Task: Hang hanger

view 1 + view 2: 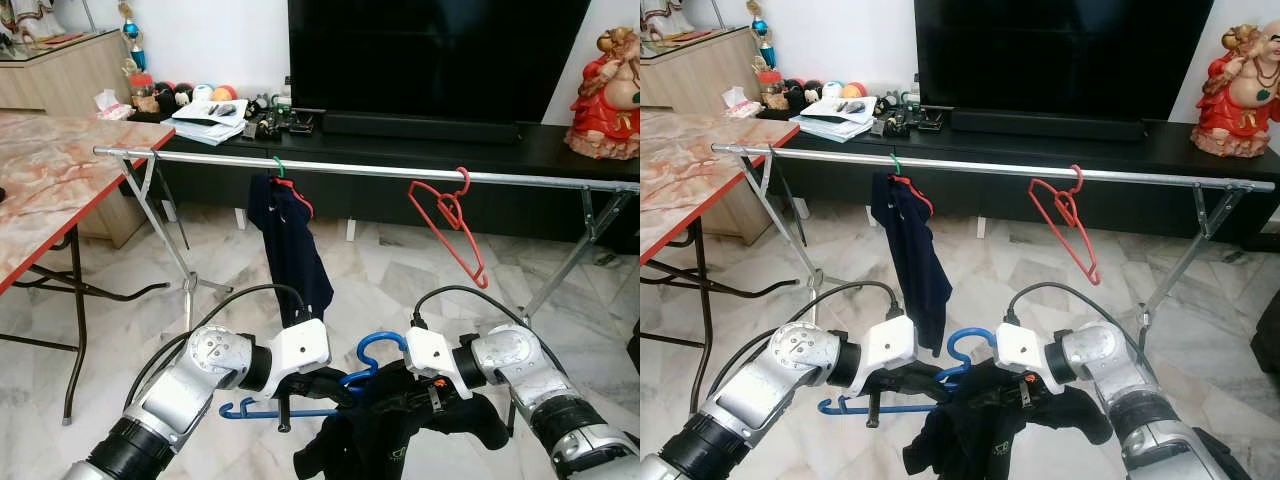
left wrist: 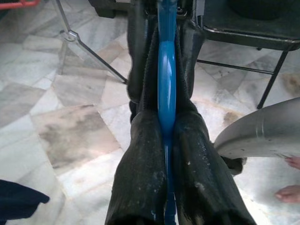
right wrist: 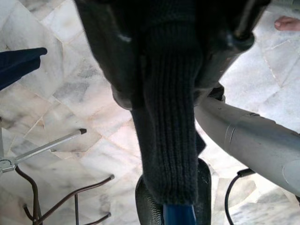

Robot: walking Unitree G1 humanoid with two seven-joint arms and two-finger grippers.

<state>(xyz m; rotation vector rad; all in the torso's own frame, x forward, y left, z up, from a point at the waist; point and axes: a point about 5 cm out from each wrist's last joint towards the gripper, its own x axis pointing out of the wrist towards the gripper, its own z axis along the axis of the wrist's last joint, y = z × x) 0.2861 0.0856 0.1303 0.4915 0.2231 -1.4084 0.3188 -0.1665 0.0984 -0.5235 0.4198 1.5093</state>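
Blue hanger (image 1: 300, 405) with a black garment (image 1: 400, 425) draped on it is held low in front of the robot, between both arms and well below the rail (image 1: 380, 172). Its hook (image 1: 378, 347) curves up between the 2 wrists, and its bare blue arm sticks out toward the robot's left. The left gripper (image 1: 318, 388) has its 2 black fingers (image 2: 140, 173) pressed together on the hanger; in the left wrist view the blue bar runs straight through the narrow gap between them, with black cloth on either side. The right gripper (image 1: 415, 395) is pinching the ribbed black knit of the garment (image 3: 171, 117), which hangs down between its fingers toward the blue plastic (image 3: 179, 214) at the edge of that view. Behind, the silver rail crosses the scene on angled legs over a marble floor (image 1: 400, 260). On it hang a dark blue garment (image 1: 290, 240) on a hanger with a green hook, and, further to the robot's right, 1 bare red hanger (image 1: 447, 220), tilted. A black cabinet (image 1: 560, 150) behind the rail carries a large dark screen (image 1: 430, 55), papers (image 1: 210, 120) and a red figurine (image 1: 608, 95). A marble-topped table with a red edge (image 1: 60, 170) stands on the left. A person's bare toes (image 2: 289, 192) show on the floor in the wrist views.
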